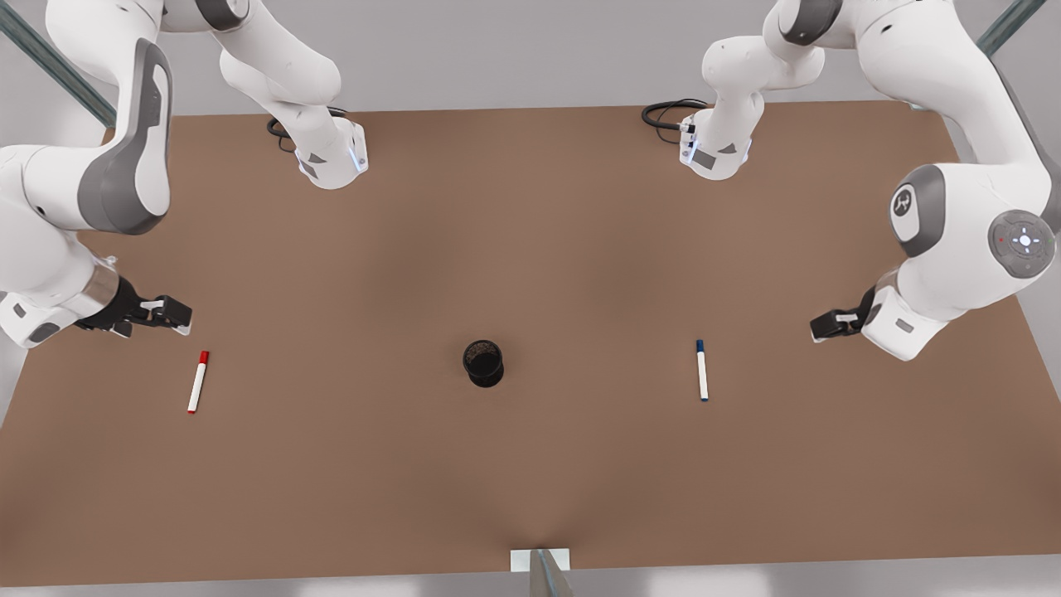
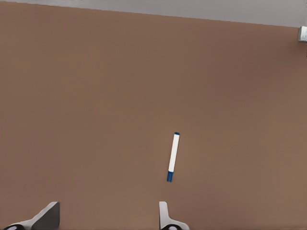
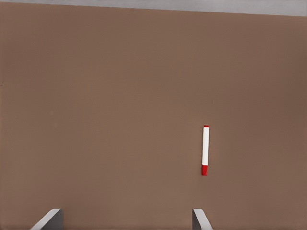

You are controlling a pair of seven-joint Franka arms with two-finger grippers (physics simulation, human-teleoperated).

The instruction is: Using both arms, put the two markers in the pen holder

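A: Where do the task's things lie?

B: The holder (image 1: 483,362) stands upright mid-table (image 1: 530,497). The red marker (image 1: 197,381) lies flat toward the front view's left, the blue marker (image 1: 701,370) toward its right, each well apart from the holder and roughly mirrored about it, so that each arm has one marker on its own side.

A: Which gripper serves which marker?

B: The left gripper (image 1: 821,326) hovers near the blue marker, beyond it on the front view's right; its wrist view shows that marker (image 2: 173,156) ahead of its fingertips (image 2: 164,214). The right gripper (image 1: 178,315) hovers just above and beside the red marker, which its wrist view shows (image 3: 205,150) ahead of its fingertips (image 3: 199,218).

A: What do the tools hold?

B: Nothing. In both wrist views the fingers stand wide apart with bare table between them, presumably readied for a grasp across each barrel. Neither marker is yet lifted; the task appears to be at its approach stage.
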